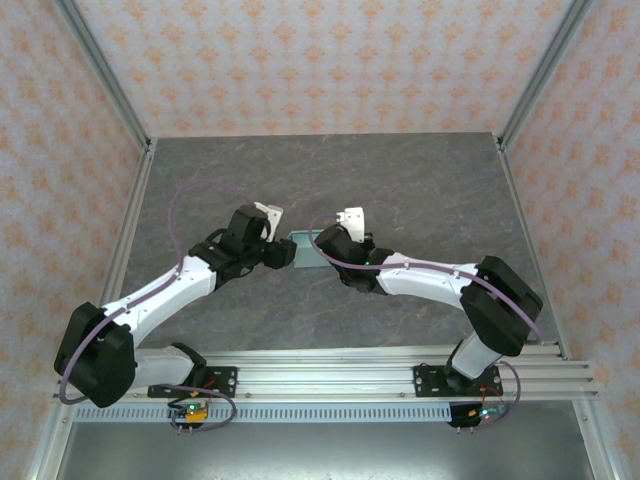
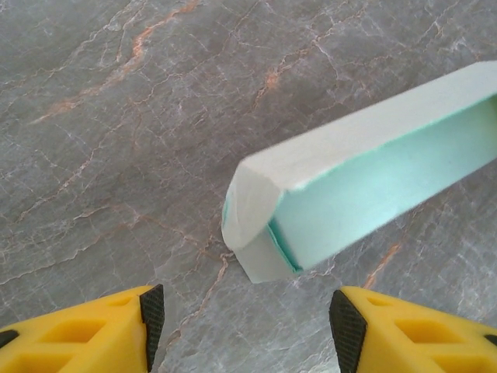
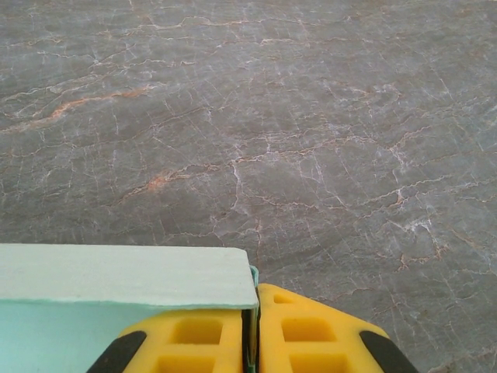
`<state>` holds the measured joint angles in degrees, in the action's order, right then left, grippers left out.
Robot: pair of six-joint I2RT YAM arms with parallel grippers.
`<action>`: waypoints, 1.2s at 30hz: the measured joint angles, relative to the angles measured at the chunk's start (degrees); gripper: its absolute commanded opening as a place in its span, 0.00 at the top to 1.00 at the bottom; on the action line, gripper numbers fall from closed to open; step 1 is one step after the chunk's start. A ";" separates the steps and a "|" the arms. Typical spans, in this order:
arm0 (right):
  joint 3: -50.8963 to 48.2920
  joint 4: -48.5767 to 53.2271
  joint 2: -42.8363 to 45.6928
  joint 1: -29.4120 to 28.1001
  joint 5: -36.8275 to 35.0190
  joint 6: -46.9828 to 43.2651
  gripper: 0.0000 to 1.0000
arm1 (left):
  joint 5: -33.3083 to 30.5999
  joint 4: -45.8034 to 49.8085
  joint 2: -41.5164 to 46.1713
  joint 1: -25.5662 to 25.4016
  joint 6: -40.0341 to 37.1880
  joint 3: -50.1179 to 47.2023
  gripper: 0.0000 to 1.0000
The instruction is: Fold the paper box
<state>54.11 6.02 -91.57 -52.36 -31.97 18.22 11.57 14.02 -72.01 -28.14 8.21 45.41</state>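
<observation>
The paper box [image 1: 303,250] is a pale mint-green card shape, held up between the two grippers near the middle of the table. In the left wrist view the paper box [image 2: 365,179] slants up to the right, its near end closed by a folded flap, its long side open. My left gripper [image 2: 247,326] is open, its yellow fingers [image 2: 116,330] apart and just short of that end. My right gripper [image 3: 255,342] is shut on a thin wall of the paper box [image 3: 116,276], pinched between the fingers.
The table [image 1: 400,180] is grey marbled stone with pale and orange veins. Metal frame posts [image 1: 100,70] and patterned walls enclose it on three sides. An aluminium rail [image 1: 400,375] carrying both arm bases runs along the near edge.
</observation>
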 measured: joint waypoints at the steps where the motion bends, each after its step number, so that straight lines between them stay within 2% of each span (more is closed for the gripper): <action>1: 0.00 0.00 0.00 0.00 0.00 -0.02 0.88 | 0.04 -0.26 -0.02 0.00 -0.55 -0.24 0.39; 6: 0.00 0.00 0.00 0.00 0.02 -0.02 0.88 | 0.17 -1.81 -0.26 0.00 -2.40 -0.48 0.40; 16: 0.00 0.02 0.00 0.00 0.20 -0.09 0.88 | 1.05 -4.09 -8.13 0.02 -7.19 2.40 0.57; 19: 0.00 -0.02 0.00 0.00 0.24 -0.26 0.88 | 1.51 -4.81 -8.46 0.02 -7.93 2.58 0.57; 24: 0.00 -0.02 0.02 0.00 0.28 -0.28 0.88 | 1.44 -4.72 -8.98 0.15 -9.51 4.55 0.44; 26: 0.00 -0.02 0.00 0.00 0.37 -0.28 0.88 | 1.46 -4.83 -8.98 0.46 -9.64 5.46 0.43; 36: -0.02 -0.02 0.02 0.00 0.42 -0.46 0.88 | 4.15 -5.27 -9.07 2.27 -8.66 5.92 0.53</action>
<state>54.08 6.00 -91.55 -52.36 -31.55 17.76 15.73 8.75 -81.08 -25.87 -0.45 51.33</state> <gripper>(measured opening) 0.120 0.495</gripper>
